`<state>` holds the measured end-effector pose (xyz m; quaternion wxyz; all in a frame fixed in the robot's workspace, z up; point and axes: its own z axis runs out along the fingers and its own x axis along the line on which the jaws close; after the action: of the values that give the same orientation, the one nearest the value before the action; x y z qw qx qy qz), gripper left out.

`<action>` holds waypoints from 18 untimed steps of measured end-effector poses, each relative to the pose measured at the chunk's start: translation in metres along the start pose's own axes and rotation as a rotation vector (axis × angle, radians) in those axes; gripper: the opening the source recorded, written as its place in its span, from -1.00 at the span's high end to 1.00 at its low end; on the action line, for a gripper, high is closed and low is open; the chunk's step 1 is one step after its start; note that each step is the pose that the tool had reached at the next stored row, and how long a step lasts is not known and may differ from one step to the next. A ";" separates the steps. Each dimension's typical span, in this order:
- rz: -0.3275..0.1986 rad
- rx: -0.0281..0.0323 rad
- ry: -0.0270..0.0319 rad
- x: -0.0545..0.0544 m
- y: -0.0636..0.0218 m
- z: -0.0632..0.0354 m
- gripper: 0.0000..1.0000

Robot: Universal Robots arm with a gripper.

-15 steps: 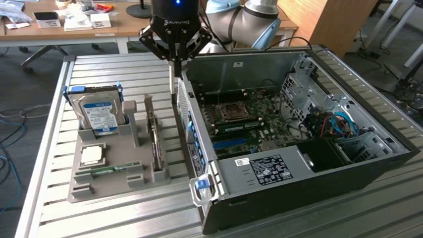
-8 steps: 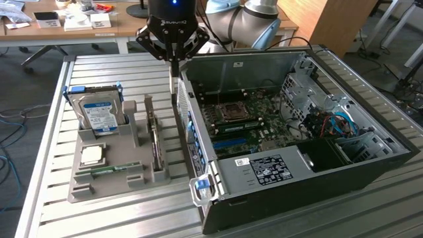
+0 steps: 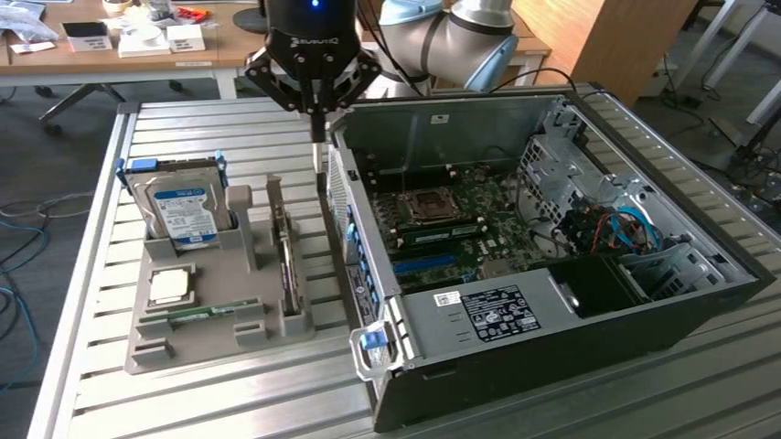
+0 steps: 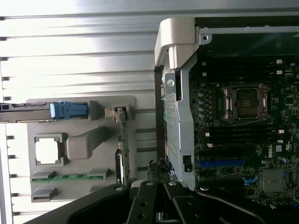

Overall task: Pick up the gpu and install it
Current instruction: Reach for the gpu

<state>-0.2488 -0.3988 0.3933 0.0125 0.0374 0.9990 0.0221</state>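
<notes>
The gpu [image 3: 287,261] stands on edge in a slot of the grey holder [image 3: 201,343], a thin dark card with a metal bracket at its far end. In the wrist view the gpu [image 4: 122,147] shows edge-on beside the case wall. My gripper [image 3: 320,165] hangs shut with nothing between its fingers, to the right of the gpu, over the gap between the holder and the open computer case [image 3: 683,311]. In the wrist view the gripper [image 4: 159,170] points down next to the case's rear panel [image 4: 173,121].
The holder also carries a silver hard drive [image 3: 181,215] with a blue-white label, a square processor [image 3: 168,285] and a green memory stick [image 3: 196,315]. The motherboard [image 3: 452,224] lies bare inside the case, with a blue slot [image 4: 219,164]. All of it rests on a slatted metal table [image 3: 183,402].
</notes>
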 end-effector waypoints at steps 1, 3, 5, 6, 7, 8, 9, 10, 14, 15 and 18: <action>0.000 0.0000 0.0000 0.001 -0.0001 0.0000 0.79; 0.000 0.0000 0.0000 0.002 -0.0001 0.0000 0.79; 0.000 0.0000 0.0000 0.003 -0.0002 0.0000 0.79; 0.000 0.0000 -0.0001 0.003 -0.0003 -0.0001 0.79; 0.000 0.0000 0.0000 0.004 -0.0003 -0.0001 0.79; 0.000 0.0000 0.0000 0.004 -0.0003 -0.0001 0.79; 0.000 -0.0001 -0.0001 0.005 -0.0004 -0.0001 0.79; 0.000 0.0000 0.0000 0.006 -0.0004 -0.0001 0.79; 0.000 0.0000 0.0000 0.008 -0.0006 -0.0002 0.79; 0.000 -0.0001 -0.0001 0.008 -0.0006 -0.0002 0.79; 0.000 0.0000 0.0000 0.010 -0.0007 -0.0002 0.79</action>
<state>-0.2588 -0.3988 0.3933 0.0125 0.0374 0.9990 0.0221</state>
